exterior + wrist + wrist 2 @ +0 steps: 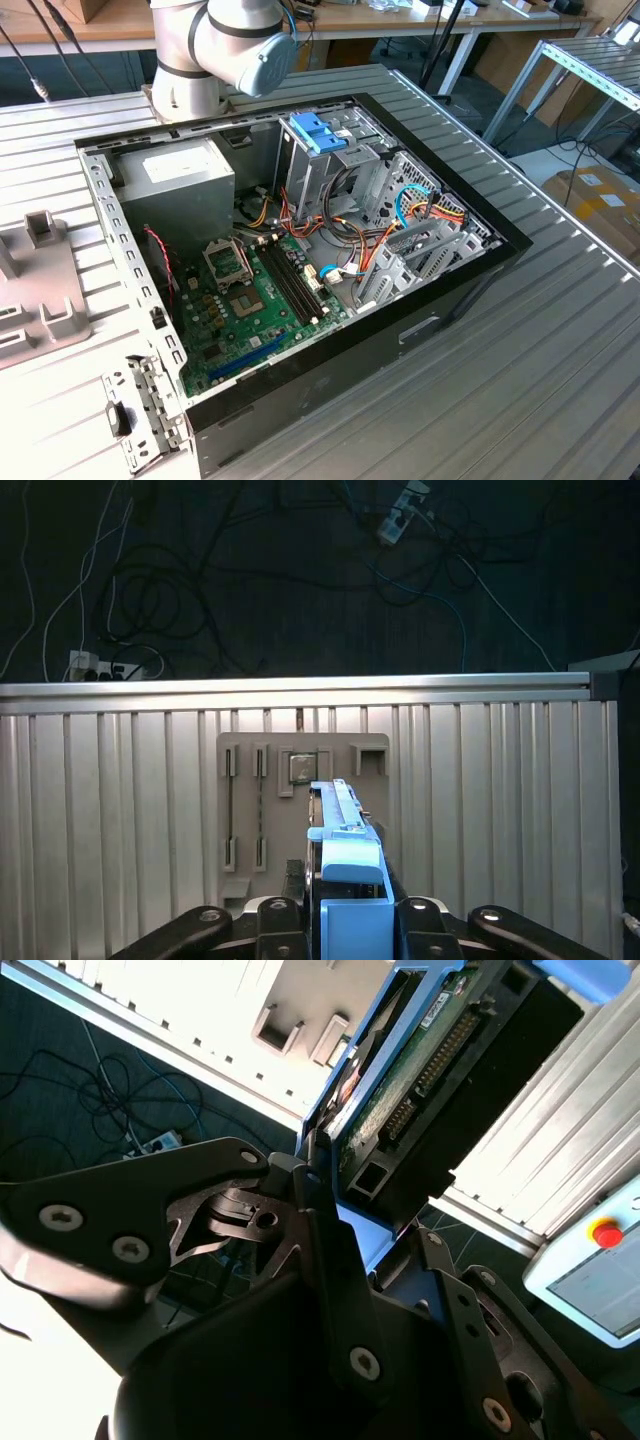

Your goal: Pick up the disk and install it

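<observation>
1. First wrist view is showing the black two-finger gripper (350,920) clenching the disk (340,815), a flat dark rectangular hard drive framed by bright blue plastic side rails, with a black finger pressing on each side.
2. Second wrist view is showing the same drive with its green circuit board facing the camera, sitting between the gripper's black linkages.
3. The drive is hanging over a pale grey moulded holder tray (250,810) that is lying on the ribbed aluminium table (100,810). Whether it is fully clear of the tray, I cannot tell.
4. Exterior view is showing the open black computer case (505,245) lying on that table, with a light blue plastic latch (318,130) sitting atop its tall metal drive cage (300,170).
5. Judging from this, the picking up is looking done or nearly so, while carrying the drive to the case and installing it are remaining.
</observation>
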